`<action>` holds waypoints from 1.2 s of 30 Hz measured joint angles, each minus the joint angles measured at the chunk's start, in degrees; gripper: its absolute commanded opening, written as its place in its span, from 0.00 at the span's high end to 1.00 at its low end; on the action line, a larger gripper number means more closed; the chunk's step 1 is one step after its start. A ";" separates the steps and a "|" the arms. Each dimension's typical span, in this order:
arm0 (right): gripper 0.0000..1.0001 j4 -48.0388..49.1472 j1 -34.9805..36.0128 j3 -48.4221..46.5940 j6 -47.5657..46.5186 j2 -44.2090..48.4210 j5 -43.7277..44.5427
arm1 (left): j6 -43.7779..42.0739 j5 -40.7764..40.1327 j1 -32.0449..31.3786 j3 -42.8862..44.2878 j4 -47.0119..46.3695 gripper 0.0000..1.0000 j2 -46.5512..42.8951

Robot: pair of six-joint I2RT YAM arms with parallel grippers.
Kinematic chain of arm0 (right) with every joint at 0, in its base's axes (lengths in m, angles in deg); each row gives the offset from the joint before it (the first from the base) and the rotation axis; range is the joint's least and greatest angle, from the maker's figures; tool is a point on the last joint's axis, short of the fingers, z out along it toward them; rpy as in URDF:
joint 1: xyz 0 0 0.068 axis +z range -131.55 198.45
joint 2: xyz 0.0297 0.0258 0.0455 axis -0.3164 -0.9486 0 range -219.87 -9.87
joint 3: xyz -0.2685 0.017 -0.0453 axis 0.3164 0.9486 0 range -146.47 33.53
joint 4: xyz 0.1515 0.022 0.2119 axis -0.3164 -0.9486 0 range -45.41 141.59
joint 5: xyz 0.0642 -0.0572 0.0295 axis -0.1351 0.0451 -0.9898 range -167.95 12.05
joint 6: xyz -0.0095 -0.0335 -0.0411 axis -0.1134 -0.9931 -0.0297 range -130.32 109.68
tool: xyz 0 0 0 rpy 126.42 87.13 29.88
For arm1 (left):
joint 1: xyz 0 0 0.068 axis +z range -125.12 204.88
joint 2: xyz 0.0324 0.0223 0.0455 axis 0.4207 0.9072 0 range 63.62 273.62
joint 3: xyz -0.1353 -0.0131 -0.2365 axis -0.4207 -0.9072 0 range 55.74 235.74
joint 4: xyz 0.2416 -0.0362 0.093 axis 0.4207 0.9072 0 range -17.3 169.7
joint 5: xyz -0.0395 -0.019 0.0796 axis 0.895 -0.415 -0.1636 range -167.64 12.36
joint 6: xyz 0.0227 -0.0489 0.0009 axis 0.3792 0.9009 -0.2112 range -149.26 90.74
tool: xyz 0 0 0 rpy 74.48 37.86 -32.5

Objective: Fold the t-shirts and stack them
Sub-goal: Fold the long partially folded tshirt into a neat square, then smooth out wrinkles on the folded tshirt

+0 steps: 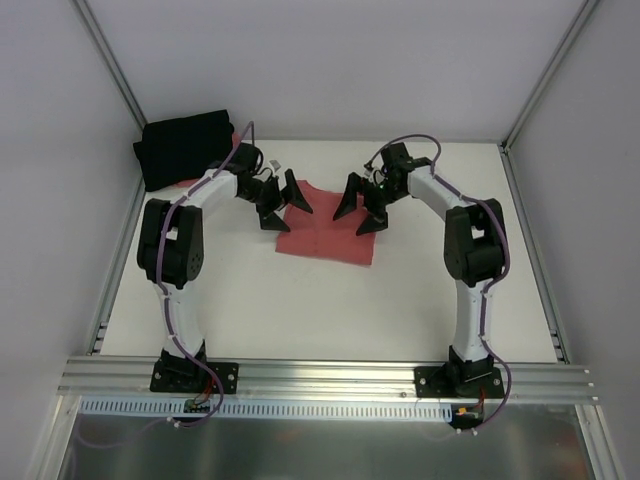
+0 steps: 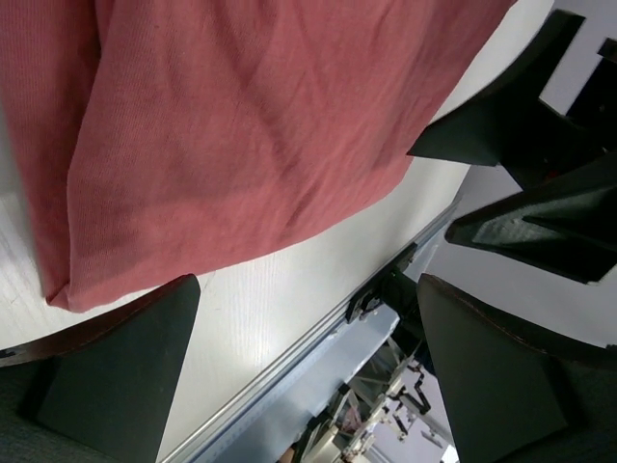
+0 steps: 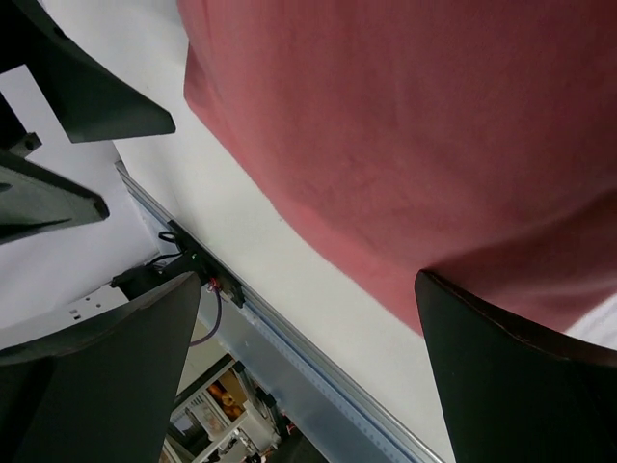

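The coral-red t-shirt (image 1: pixel 325 236) lies folded into a rectangle at the middle of the white table. The black t-shirt (image 1: pixel 184 148) sits folded at the back left corner. My left gripper (image 1: pixel 285 208) hovers open over the red shirt's left far edge, nothing between its fingers. My right gripper (image 1: pixel 360 213) hovers open over the shirt's right far edge, also empty. In the left wrist view the red shirt (image 2: pixel 241 135) fills the top, beyond the open gripper (image 2: pixel 304 371). The right wrist view shows the same shirt (image 3: pixel 415 125) past its open gripper (image 3: pixel 304 376).
A strip of red cloth (image 1: pixel 190 184) peeks out under the black shirt. The aluminium rail (image 1: pixel 330 378) runs along the near edge, with both arm bases on it. White walls close in the table (image 1: pixel 300 310) at the back and sides.
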 measured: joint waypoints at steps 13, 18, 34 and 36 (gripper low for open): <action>0.00 -3.87 0.04 -14.60 -0.57 -14.60 0.55 | -2.45 -0.59 -0.94 3.43 1.36 0.01 2.95; 0.00 -4.96 -0.87 -13.86 -2.99 -13.11 1.49 | -9.46 -6.10 0.59 5.66 4.28 0.01 1.99; 0.01 -13.90 -3.65 -14.71 -6.40 3.69 3.50 | -9.38 -0.02 11.78 -3.69 -7.98 0.01 6.23; 0.00 -14.69 -2.86 -15.93 -6.23 2.69 3.50 | -8.63 1.22 11.65 -3.72 -9.94 0.01 6.80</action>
